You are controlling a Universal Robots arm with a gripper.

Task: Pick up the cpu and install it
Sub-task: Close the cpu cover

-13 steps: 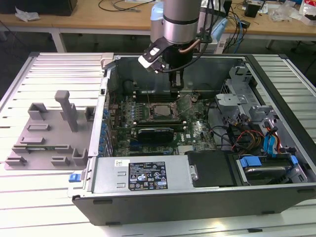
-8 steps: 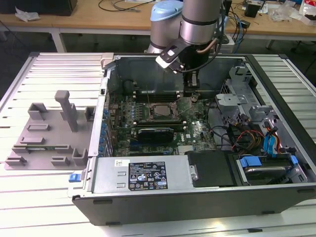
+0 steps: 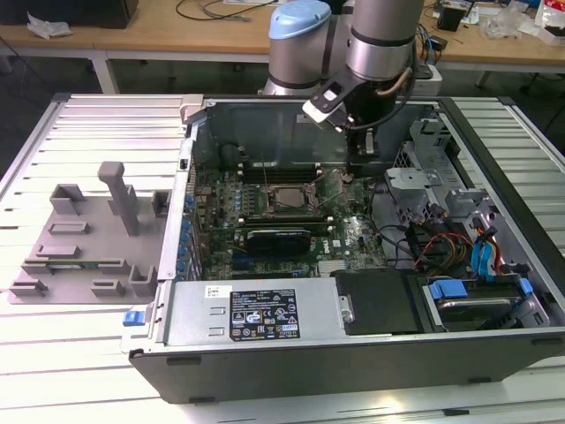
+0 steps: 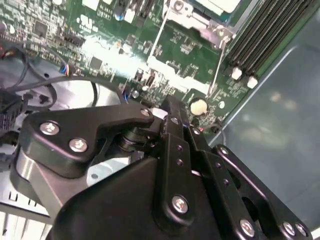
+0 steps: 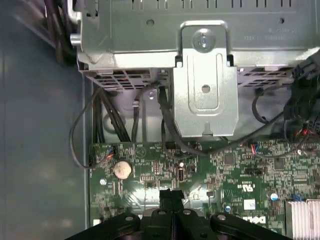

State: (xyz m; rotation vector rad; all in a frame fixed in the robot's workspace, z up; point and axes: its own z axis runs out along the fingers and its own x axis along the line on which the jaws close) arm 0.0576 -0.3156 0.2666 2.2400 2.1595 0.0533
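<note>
The gripper [image 3: 362,170] hangs inside the open computer case [image 3: 353,353], low over the green motherboard [image 3: 353,231] near the case's back wall. In both wrist views its black fingers [image 5: 166,198] are pressed together tip to tip with nothing between them. Their tips point at the board close to a round coin cell [image 5: 121,169], though I cannot tell whether they touch the board.

The cpu [image 4: 217,4] shows as a pale silver patch lying within the metal frame of the socket [image 3: 281,200], apart from the fingers. In the exterior view the socket lies toward the exterior view's left of the gripper, in the middle of the board.

A metal drive cage [image 5: 205,85] with dark cables beneath it stands beyond the board. On the slatted desk [image 3: 79,132], outside the case on the exterior view's left, sits a grey fixture [image 3: 88,238] with upright blocks.
</note>
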